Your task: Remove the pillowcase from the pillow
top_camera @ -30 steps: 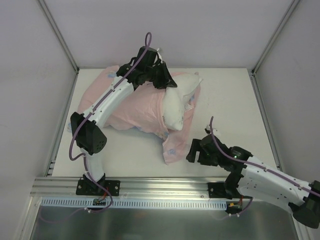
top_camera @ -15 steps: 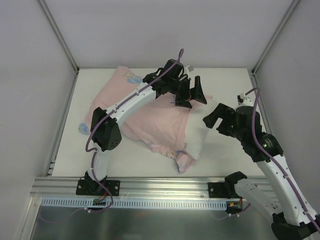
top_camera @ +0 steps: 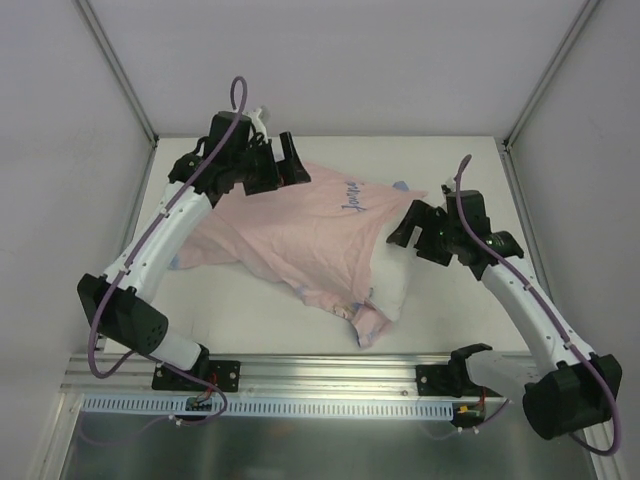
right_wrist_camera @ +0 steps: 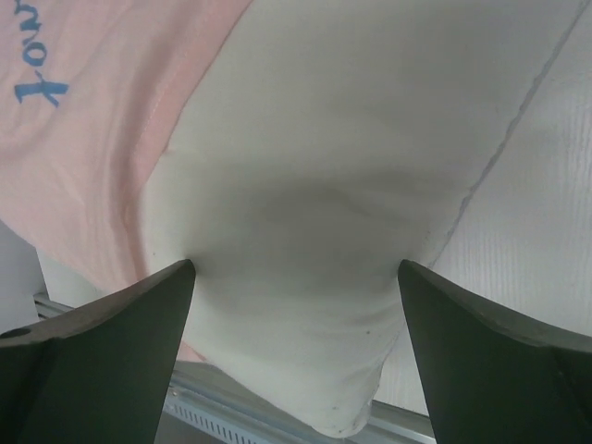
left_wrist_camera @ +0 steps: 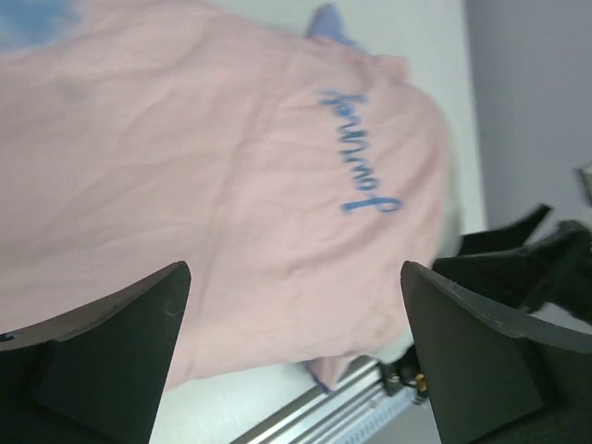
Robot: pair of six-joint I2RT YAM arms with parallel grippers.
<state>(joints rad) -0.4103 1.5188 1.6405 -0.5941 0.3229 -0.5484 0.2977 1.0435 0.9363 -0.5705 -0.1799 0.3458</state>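
White table (top_camera: 250,300): pillowcase (top_camera: 300,230) beneath left tool (top_camera: 293,167), pillow (top_camera: 393,290) under right tool (top_camera: 402,226); both tools spread apart, empty.

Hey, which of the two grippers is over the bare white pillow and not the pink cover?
The right gripper: its wrist view shows its open fingers straddling the white pillow, while the left gripper hangs over the pink pillowcase.

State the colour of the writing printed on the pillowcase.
Blue writing on the pale pink pillowcase; clearest in the left wrist view.
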